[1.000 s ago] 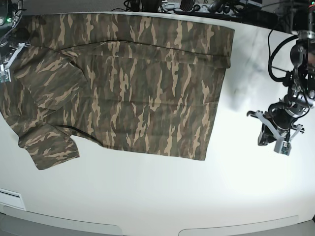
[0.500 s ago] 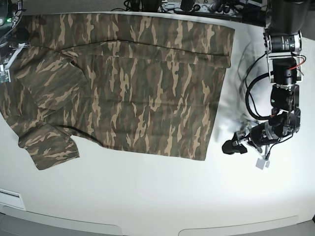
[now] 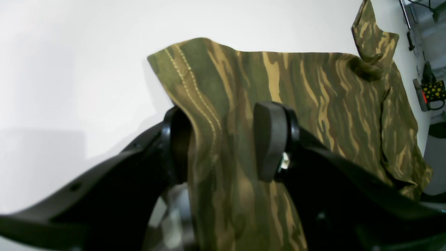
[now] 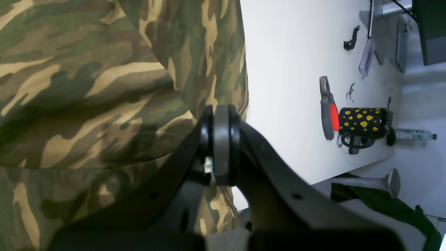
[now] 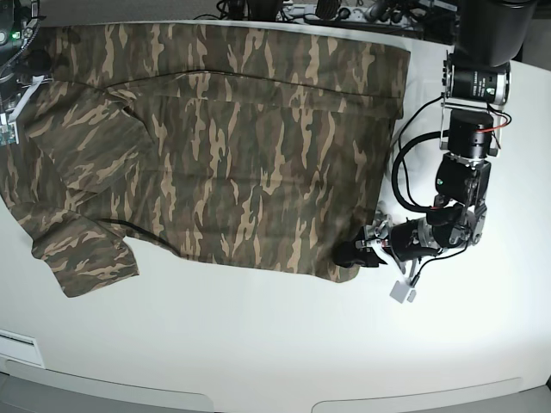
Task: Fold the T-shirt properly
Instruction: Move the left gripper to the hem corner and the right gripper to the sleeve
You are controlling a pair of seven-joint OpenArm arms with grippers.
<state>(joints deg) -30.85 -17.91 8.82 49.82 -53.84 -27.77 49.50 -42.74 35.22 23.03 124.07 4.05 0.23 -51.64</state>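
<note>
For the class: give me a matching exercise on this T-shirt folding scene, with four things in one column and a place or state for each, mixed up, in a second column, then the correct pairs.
Things:
1. left gripper
2. right gripper
3. T-shirt
4. black mug with yellow spots

Places or states:
A. lies spread out on the white table
B. pads pressed together, above camouflage cloth
C. stands upright next to red-handled pliers
D. open, with the hem corner between its pads

Pairs: 1-D, 2-B, 3-A, 4-C
</note>
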